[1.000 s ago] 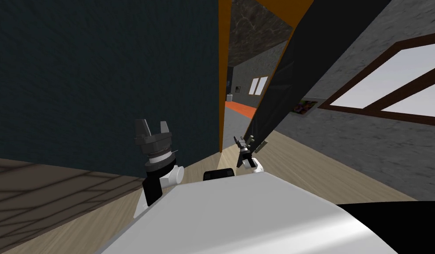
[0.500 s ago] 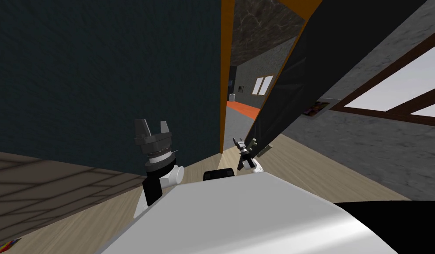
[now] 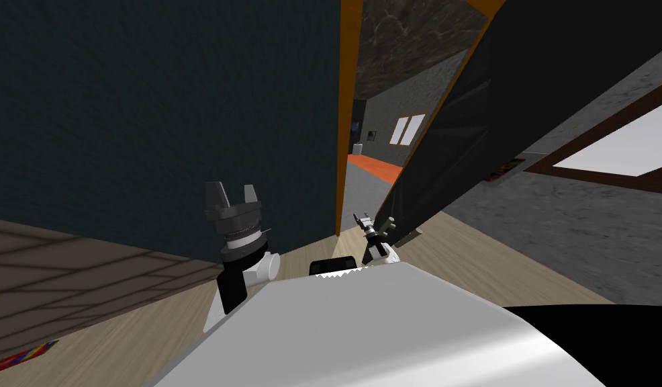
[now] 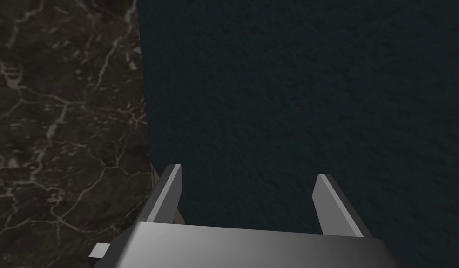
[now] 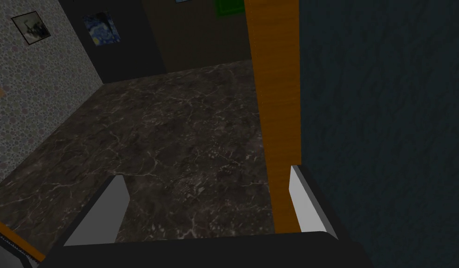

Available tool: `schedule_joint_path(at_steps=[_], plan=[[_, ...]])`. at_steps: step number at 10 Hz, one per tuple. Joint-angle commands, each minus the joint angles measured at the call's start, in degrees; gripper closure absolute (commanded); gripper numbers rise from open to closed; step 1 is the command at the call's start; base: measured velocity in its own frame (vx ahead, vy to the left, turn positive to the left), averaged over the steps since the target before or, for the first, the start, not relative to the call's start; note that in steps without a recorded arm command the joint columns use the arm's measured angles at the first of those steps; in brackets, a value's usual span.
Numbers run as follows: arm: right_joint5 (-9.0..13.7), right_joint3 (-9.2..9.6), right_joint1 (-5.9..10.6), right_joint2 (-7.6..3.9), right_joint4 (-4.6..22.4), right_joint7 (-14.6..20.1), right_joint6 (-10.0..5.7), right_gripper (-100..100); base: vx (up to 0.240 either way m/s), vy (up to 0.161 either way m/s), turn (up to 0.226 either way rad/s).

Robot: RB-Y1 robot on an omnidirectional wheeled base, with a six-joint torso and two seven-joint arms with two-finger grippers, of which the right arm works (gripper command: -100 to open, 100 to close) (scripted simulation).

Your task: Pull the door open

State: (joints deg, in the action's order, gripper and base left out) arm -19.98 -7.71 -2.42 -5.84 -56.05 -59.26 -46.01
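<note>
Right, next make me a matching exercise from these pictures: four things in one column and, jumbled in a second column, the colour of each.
Things:
1. door frame
2. door
3. wall left of the frame
4. floor on the robot's side

Colours:
a. pale wood
b. black
c. orange
d. dark blue-green

Pairs: 1-c, 2-b, 3-d, 4-a.
</note>
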Motion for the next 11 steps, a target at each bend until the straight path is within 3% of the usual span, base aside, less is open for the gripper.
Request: schedule_joint_path(at_steps=[1,2,9,11], plan=[[-0.50,-0.42,1.02,-0.07,2.69,-1.44,-0.71,-100,0.039,-0.033,0.057],[-0.50,-0.42,1.02,-0.07,2.69,-1.44,-0.71,-100,0.029,-0.022,0.040],[-3.28,-1.66,3.82,-0.04,11.05,-7.50,-1.81,-100,0.050,-0.043,0.073],[-3.33,-1.69,3.83,-0.07,11.24,-7.55,-1.89,-100,0.042,-0.036,0.050]])
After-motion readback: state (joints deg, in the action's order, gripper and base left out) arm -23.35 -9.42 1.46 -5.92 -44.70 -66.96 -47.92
